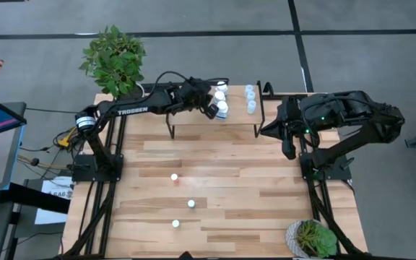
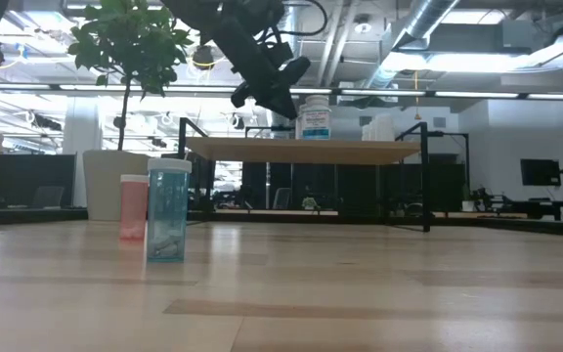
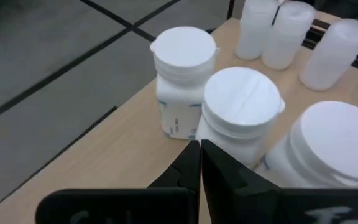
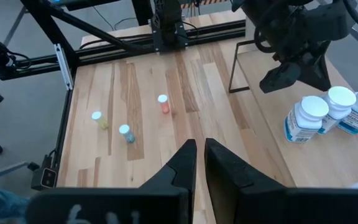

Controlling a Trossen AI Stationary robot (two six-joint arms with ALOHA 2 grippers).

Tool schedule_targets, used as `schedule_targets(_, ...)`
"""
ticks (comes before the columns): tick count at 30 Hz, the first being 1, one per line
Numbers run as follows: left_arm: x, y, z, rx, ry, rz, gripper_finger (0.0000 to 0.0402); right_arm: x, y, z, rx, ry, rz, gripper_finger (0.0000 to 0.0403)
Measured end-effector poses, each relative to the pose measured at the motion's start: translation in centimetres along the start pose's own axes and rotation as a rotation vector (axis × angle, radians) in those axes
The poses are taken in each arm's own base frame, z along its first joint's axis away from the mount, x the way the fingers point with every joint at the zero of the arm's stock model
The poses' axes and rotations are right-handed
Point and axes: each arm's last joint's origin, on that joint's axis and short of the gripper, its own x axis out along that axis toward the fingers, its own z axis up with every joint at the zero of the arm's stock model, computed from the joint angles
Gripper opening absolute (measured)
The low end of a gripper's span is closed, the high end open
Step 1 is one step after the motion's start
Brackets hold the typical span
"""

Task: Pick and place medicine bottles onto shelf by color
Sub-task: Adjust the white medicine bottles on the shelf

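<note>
Bottles on shelf point(image 1: 193, 124): three white point(image 1: 221, 97), three clear point(image 1: 250, 99) | table: three small point(image 1: 191, 204) | both end effectors point(image 3: 200, 163) point(image 4: 198, 163) narrow, empty

The desk point(image 1: 222, 188) is pale wood in lighter and browner planks; the shelf point(image 1: 193, 123) has a light wood top on thin black legs; three chunky white bottles point(image 3: 241, 112) carry white caps and blue-printed labels; the translucent bottles point(image 1: 250, 98) beside them look pale blue; on the desk stand a reddish-pink vial point(image 4: 164, 104), a yellowish vial point(image 4: 98, 119) and a pale blue vial point(image 4: 126, 134), each white-capped; both arms are black; the two potted plants point(image 1: 114, 59) are green.
</note>
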Motion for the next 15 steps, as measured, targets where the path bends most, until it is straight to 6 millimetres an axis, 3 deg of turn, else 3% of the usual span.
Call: schedule_targets(15,0.01,-0.07,0.37,0.033,-0.036,-0.015,0.0,0.0,0.01,0.02,0.001,-0.002,0.001,0.0054)
